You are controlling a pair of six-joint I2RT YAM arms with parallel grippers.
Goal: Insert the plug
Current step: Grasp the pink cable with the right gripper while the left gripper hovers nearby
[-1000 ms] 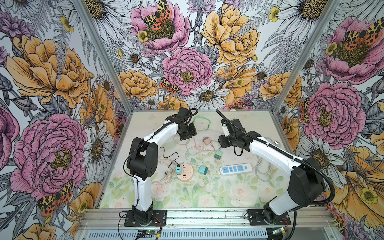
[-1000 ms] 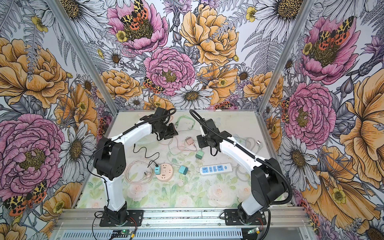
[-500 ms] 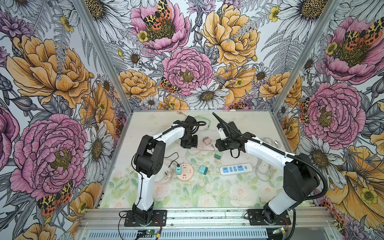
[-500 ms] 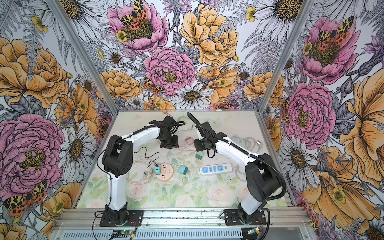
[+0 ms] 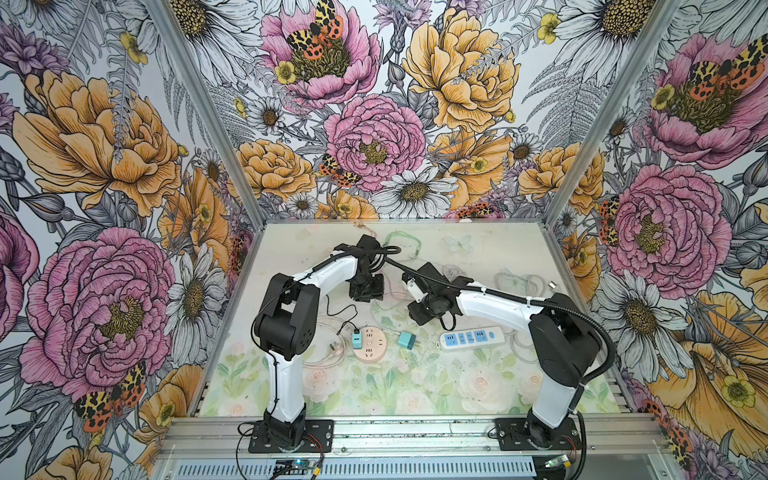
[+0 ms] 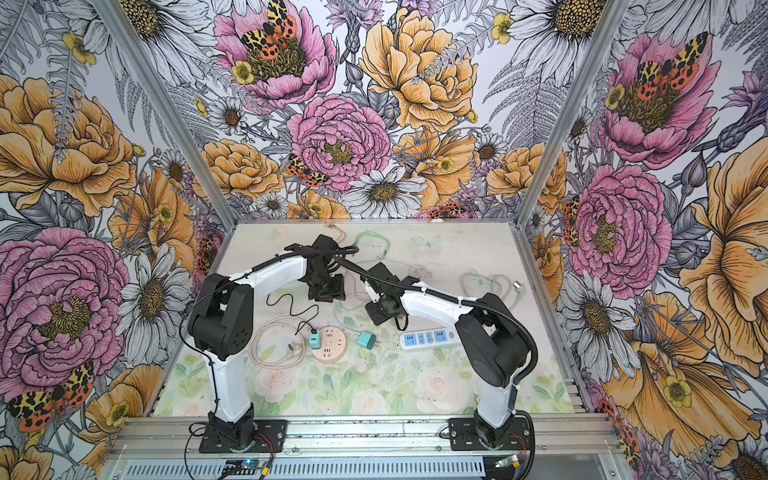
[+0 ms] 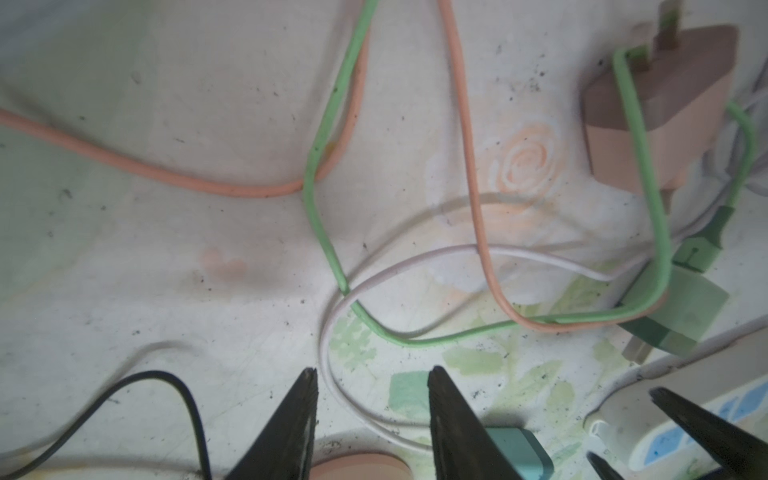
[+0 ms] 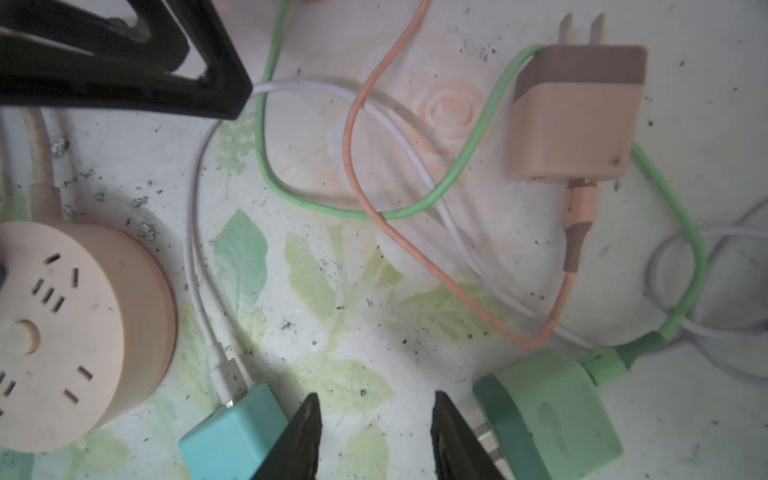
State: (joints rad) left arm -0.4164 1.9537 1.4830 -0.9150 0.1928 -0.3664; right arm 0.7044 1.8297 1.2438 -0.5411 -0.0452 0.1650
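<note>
A pink plug (image 8: 577, 116) with two bare prongs lies flat on the table, its orange cable looping away. A green plug (image 8: 548, 415) lies beside one finger of my right gripper (image 8: 376, 397), and a teal plug (image 8: 232, 432) beside the other. That gripper is open over bare table. My left gripper (image 7: 372, 374) is also open, above a white cable, holding nothing. The round pink socket (image 5: 369, 343) sits nearer the front with a small teal plug (image 5: 356, 338) in it. In both top views the arms hide the pink and green plugs.
A white power strip (image 5: 471, 338) with blue sockets lies at the right of the loose teal plug (image 5: 406, 340). Orange, green and white cables cross the table between the grippers. More coiled cables (image 5: 519, 282) lie at the back right. The two grippers hang close together.
My left gripper has come forward from the back of the table. The right gripper has moved left and forward, so the two now stand side by side. Nothing was picked up.
</note>
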